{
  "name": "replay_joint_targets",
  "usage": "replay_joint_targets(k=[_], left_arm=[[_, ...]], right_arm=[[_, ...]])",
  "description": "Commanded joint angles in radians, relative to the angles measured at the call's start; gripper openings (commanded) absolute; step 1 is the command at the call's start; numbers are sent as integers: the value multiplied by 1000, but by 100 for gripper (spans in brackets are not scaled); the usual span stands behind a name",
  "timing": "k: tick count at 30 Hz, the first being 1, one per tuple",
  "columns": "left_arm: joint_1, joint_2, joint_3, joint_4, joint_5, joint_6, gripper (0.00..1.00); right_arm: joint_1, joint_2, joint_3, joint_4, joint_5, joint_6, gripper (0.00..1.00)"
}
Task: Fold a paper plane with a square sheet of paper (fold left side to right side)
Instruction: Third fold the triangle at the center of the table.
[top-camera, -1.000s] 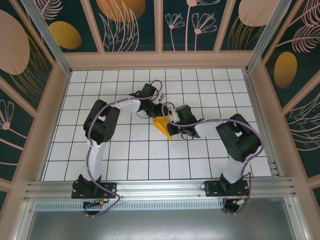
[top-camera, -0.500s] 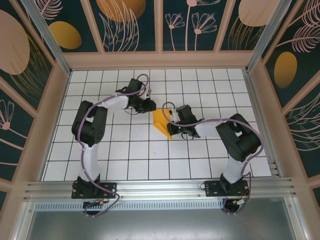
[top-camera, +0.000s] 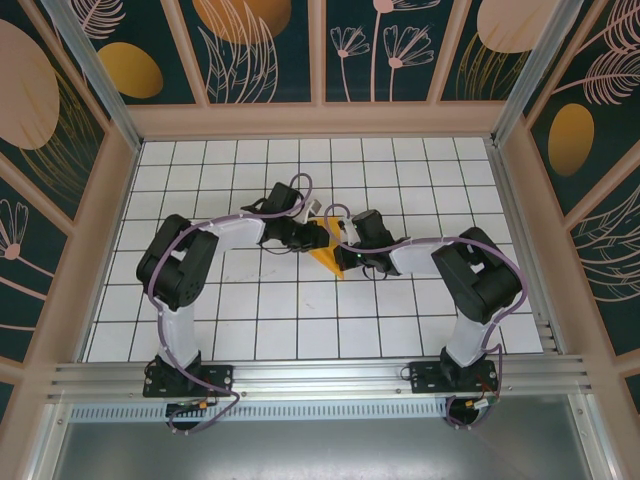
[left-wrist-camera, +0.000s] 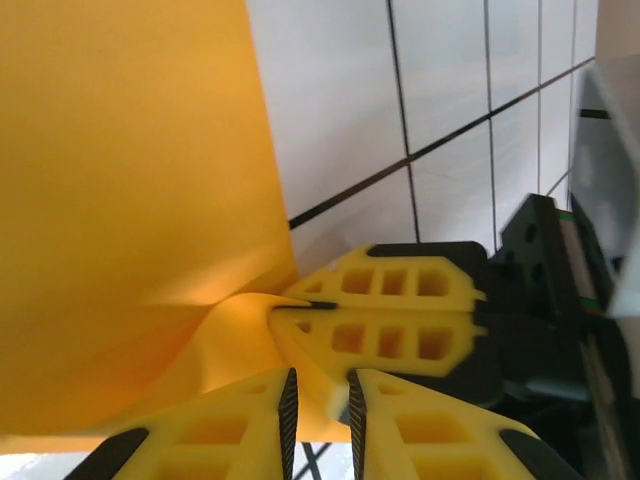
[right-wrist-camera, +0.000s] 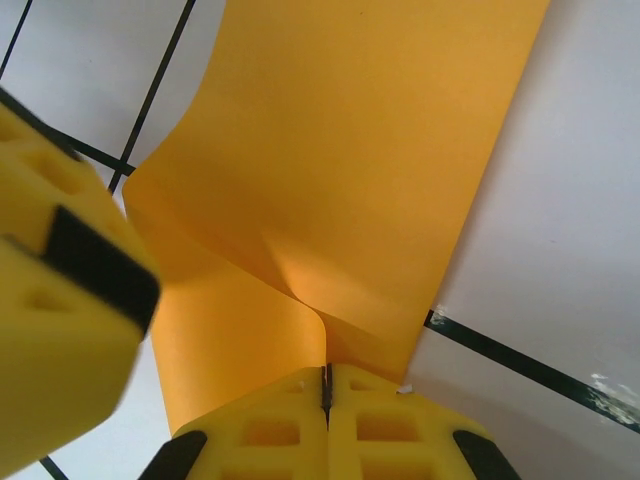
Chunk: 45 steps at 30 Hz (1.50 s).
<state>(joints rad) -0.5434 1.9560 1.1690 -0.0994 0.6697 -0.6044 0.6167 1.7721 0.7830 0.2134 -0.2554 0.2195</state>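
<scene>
Folded square sheet of paper (top-camera: 326, 254) at centre of top view, long axis upper left to lower right; right gripper (right-wrist-camera: 326, 375) clenched on its right edge, left gripper (left-wrist-camera: 320, 390) alongside it from the left, jaws part open above the paper, nothing between them.

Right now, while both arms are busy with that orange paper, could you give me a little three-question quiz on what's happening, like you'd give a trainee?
1. True or false: the right gripper is shut on the orange paper.
2. What lies under the paper? A) a white tiled table B) bare wood C) green cloth
3. Fill in: the fingers of the right gripper are coloured ___.

Key: 1 true; 2 A; 3 yellow.
</scene>
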Motion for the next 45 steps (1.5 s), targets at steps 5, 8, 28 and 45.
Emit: replay_joint_targets(k=[5, 8, 28, 45], left_arm=[[4, 52, -2, 23, -31, -9, 24], [5, 62, -9, 21, -43, -5, 24], [4, 75, -89, 26, -105, 5, 23], [4, 92, -120, 21, -152, 4, 20]], right_arm=[[6, 60, -31, -106, 0, -2, 0], [6, 62, -30, -107, 3, -3, 0], [5, 50, -21, -115, 16, -2, 0], [-4, -206, 74, -267, -60, 51, 43]])
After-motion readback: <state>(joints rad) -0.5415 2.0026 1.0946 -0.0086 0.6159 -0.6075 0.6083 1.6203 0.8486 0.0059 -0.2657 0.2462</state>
